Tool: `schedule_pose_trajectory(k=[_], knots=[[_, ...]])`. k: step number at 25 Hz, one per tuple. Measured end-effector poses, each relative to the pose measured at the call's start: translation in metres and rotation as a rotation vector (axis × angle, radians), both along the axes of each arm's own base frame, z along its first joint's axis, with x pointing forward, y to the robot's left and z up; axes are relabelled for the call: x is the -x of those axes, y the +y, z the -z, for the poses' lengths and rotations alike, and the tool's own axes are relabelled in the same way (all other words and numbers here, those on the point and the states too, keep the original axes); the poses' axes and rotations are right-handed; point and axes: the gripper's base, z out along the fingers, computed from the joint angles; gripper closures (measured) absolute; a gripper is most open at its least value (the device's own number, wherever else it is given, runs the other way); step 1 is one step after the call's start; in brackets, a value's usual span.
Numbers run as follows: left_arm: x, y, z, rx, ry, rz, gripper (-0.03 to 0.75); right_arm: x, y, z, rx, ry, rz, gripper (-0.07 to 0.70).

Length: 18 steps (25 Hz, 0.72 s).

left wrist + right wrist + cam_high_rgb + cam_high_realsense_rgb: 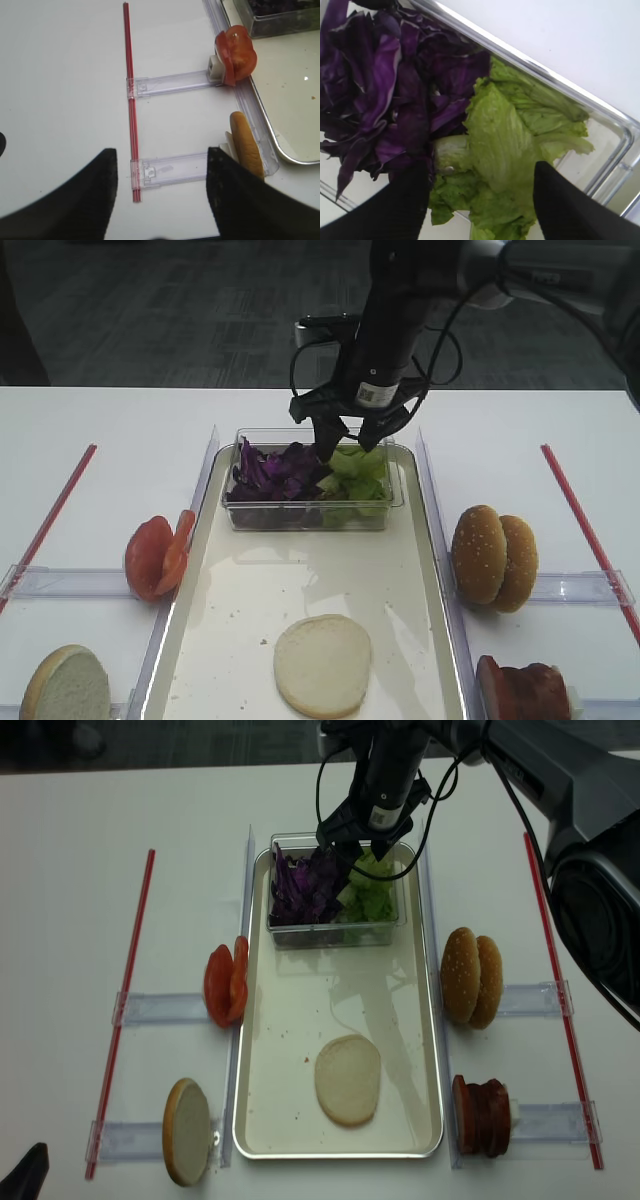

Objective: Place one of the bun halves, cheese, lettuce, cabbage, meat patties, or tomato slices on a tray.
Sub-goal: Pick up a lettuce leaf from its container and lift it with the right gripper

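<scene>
Right hand (480,200), fingers apart, straddles the lettuce (505,145) beside the cabbage (380,85) in the clear tub (310,515).

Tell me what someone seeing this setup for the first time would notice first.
Probably the right tool, open, dipping into the clear tub at the far end of the tray, over the lettuce beside the purple cabbage. Next, the lone pale bun half lying flat at the tray's near end.
</scene>
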Motion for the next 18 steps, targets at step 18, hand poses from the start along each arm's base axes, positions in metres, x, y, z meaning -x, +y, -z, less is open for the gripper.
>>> schedule_pose_trajectory(k=[18], knots=[[0.0,0.0,0.0,0.0,0.0,0.0,0.349,-0.012,0.005,0.025,0.012,-0.002,-0.017,0.152]])
